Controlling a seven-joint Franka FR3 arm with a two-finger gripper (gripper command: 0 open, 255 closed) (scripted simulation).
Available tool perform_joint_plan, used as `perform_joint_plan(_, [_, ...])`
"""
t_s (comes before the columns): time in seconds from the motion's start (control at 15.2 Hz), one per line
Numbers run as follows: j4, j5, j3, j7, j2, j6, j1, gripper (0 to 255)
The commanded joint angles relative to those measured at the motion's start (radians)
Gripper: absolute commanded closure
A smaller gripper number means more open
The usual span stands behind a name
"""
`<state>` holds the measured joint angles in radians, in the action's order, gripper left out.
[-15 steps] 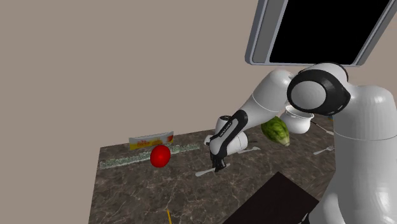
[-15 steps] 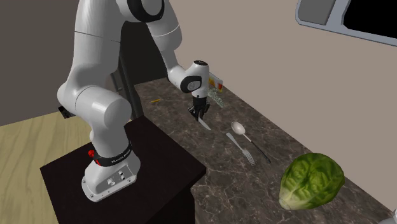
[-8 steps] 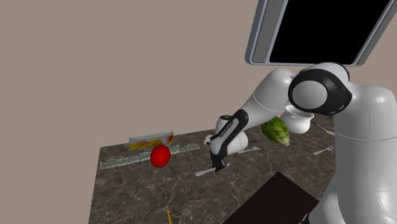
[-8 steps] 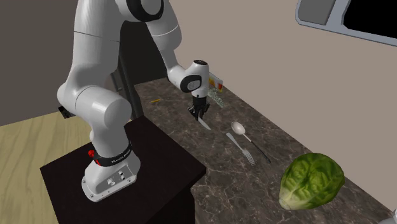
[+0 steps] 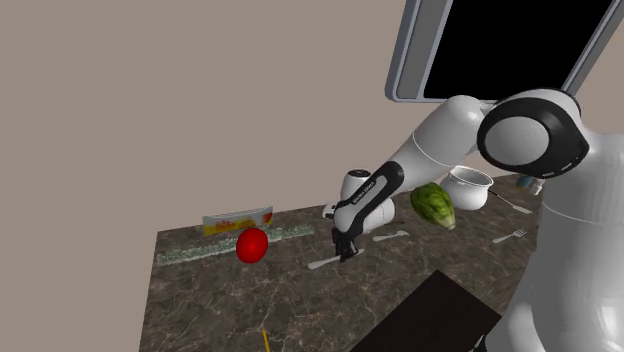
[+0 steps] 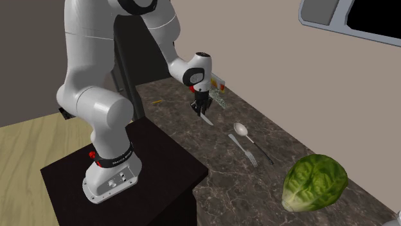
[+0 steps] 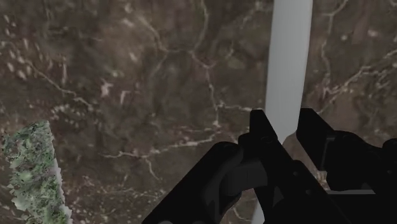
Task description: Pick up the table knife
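Note:
The table knife (image 7: pixel 289 63) is a plain pale grey blade and handle, and my black gripper (image 7: pixel 287 130) is shut on it, one finger against each side. In the shoulder view the knife (image 5: pixel 324 263) sticks out toward that view's left from the gripper (image 5: pixel 347 255), just above the dark marbled counter (image 5: pixel 220 300). The second exterior view shows the gripper (image 6: pixel 202 110) pointing down with the knife (image 6: pixel 206 120) hanging slightly above the counter.
A red round fruit (image 5: pixel 252 244), a yellow-red packet (image 5: pixel 237 222) and a green speckled strip (image 5: pixel 190 254) lie beyond the knife. A spoon (image 6: pixel 242 131), a fork (image 6: pixel 244 151), a green leafy head (image 6: pixel 315 182) and a white bowl (image 5: pixel 469 187) sit further along. The dark stand (image 6: pixel 122 173) adjoins the counter.
The arm has risen a little and the gripper has lifted the knife slightly off the counter; the other things have not moved.

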<state>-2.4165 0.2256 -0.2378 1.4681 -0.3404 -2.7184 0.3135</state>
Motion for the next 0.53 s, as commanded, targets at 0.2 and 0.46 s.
perform_joint_plan(0.2, [-0.013, -0.045, -0.030, -0.034, 0.073, 0.058, 0.023, 255])
perform_joint_plan(0.46, [-0.016, -0.065, -0.041, -0.049, 0.103, 0.084, 0.029, 255])
